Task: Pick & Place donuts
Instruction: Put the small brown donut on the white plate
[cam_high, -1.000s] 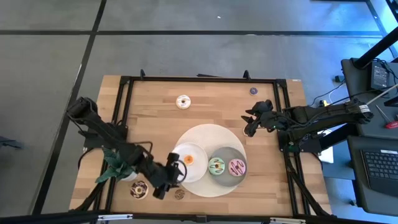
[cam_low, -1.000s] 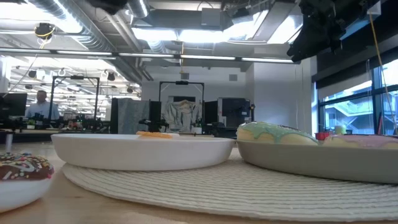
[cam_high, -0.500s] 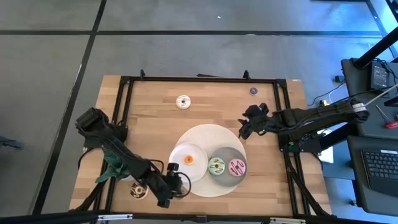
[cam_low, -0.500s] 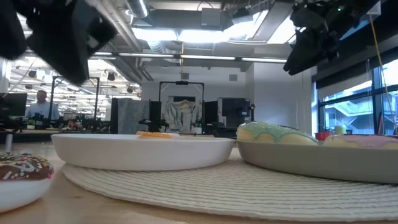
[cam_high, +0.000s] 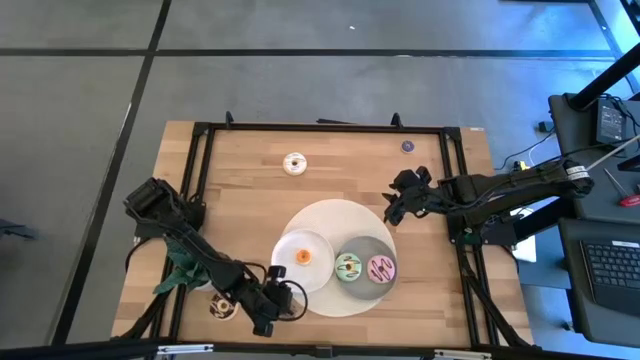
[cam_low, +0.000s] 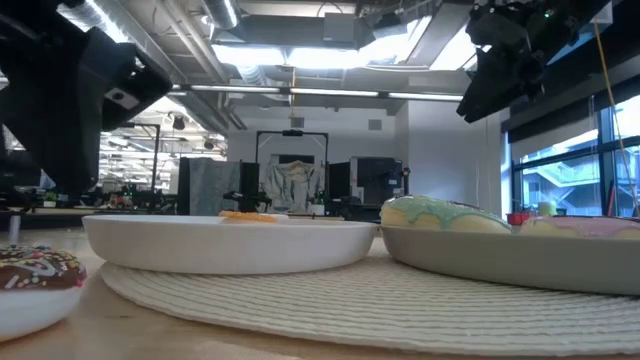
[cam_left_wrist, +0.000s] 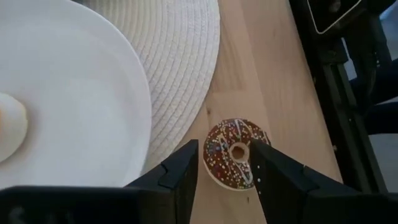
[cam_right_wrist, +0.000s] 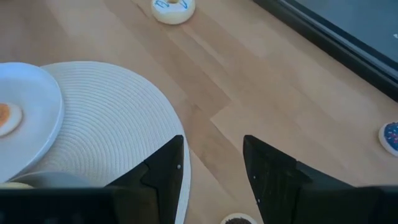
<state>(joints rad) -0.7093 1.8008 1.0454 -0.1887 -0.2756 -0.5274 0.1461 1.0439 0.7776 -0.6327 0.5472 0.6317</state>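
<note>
A small brown sprinkled donut (cam_left_wrist: 235, 153) lies flat on the wood just off the woven mat's (cam_left_wrist: 186, 68) near edge. My left gripper (cam_left_wrist: 225, 165) (cam_high: 277, 310) is open, slanting down, one finger on each side of it. A larger chocolate donut (cam_high: 221, 307) (cam_low: 35, 270) lies to the left. An orange mini (cam_high: 302, 257) sits on the white plate (cam_high: 290, 245). Green (cam_high: 348, 267) and pink (cam_high: 381, 268) donuts rest in the grey plate (cam_high: 364, 248). My right gripper (cam_high: 392, 208) (cam_right_wrist: 212, 168) hangs open above the mat's far right edge, holding nothing. My left gripper's fingers (cam_left_wrist: 186, 171) flank the small brown donut's rim (cam_left_wrist: 208, 155) from above, slanting down. The donut lies flat on the table. One finger overlaps its edge in the wrist view, and I cannot tell whether either finger touches it.
A white donut (cam_high: 294, 163) (cam_right_wrist: 173, 9) and a blue mini (cam_high: 407, 146) (cam_right_wrist: 390, 138) lie on the far wood. A green plant (cam_high: 185, 262) stands beside my left arm. Black frame rails (cam_high: 200, 200) border the table.
My left gripper has sunk and gone toward the table's near edge, away from the white plate and down onto the small brown donut, rolling a little. My right gripper has edged slightly down toward the mat. No donut has moved.
</note>
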